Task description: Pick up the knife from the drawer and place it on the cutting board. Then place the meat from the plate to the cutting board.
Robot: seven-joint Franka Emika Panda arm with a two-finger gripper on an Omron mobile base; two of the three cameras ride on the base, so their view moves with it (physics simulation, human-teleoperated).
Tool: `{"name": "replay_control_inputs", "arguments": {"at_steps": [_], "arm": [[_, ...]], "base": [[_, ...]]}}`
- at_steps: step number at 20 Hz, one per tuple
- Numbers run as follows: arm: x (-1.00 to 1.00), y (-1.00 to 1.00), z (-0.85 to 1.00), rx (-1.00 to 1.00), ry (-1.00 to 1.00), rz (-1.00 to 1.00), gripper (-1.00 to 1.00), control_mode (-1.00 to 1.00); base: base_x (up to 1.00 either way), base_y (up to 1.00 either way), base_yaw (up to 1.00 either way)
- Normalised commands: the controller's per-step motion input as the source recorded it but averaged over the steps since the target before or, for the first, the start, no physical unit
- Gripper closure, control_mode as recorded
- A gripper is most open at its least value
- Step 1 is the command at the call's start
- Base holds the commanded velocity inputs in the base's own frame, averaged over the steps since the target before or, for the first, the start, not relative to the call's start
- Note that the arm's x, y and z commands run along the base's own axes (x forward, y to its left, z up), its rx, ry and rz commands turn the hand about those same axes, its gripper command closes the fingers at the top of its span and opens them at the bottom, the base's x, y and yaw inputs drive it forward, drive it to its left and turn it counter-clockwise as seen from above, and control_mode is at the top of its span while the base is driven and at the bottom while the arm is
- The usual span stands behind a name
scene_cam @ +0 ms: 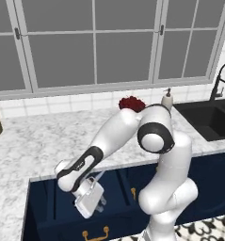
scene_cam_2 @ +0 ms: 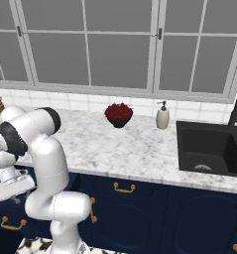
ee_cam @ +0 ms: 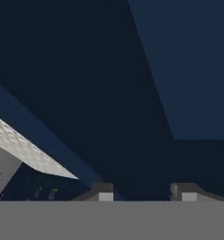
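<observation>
The navy drawer point(scene_cam: 48, 202) stands pulled out under the counter, its brass handle point(scene_cam: 96, 233) at the front. My gripper point(scene_cam: 102, 201) reaches down into it. In the hand view its fingertips point(ee_cam: 104, 193) stand apart over the dark drawer floor point(ee_cam: 132, 93), and my gripper point(ee_cam: 145, 196) has nothing visible between them. A pale speckled pointed surface point(ee_cam: 33, 152) lies to the left of the fingers, its tip close to the left one. A thin silver sliver of the knife point(scene_cam: 99, 176) shows just above the hand. Its handle is not discernible. The cutting board, meat and plate are out of view.
The marble counter point(scene_cam: 48, 141) overhangs the drawer. A bowl of dark red fruit point(scene_cam_2: 118, 114) and a soap dispenser point(scene_cam_2: 162, 116) stand by the window. A black sink point(scene_cam_2: 211, 149) lies at the right. Navy cabinet doors point(scene_cam_2: 140, 208) run below.
</observation>
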Motion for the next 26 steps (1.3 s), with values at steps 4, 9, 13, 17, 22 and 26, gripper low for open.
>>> {"name": "replay_control_inputs", "arguments": {"at_steps": [4,9,13,17,22,26], "arm": [[-0.96,0.03,0.23,0.15,-0.07,0.00,-1.00,-1.00],[0.17,0.01,0.99,0.17,-0.04,0.00,-1.00,-1.00],[1.00,0.00,0.65,0.13,-0.10,-0.11,-1.00,-1.00],[0.82,0.43,-0.45,0.01,-0.20,-0.41,-1.00,-1.00],[0.06,0.61,-0.94,0.02,-0.18,-0.57,-1.00,-1.00],[0.44,0.58,-0.51,-0.08,-0.18,-0.62,-1.00,-1.00]], "base": [[0.00,0.00,0.00],[0.00,0.00,0.00],[0.00,0.00,0.00],[0.00,0.00,0.00],[0.00,0.00,0.00],[0.00,0.00,0.00]]}}
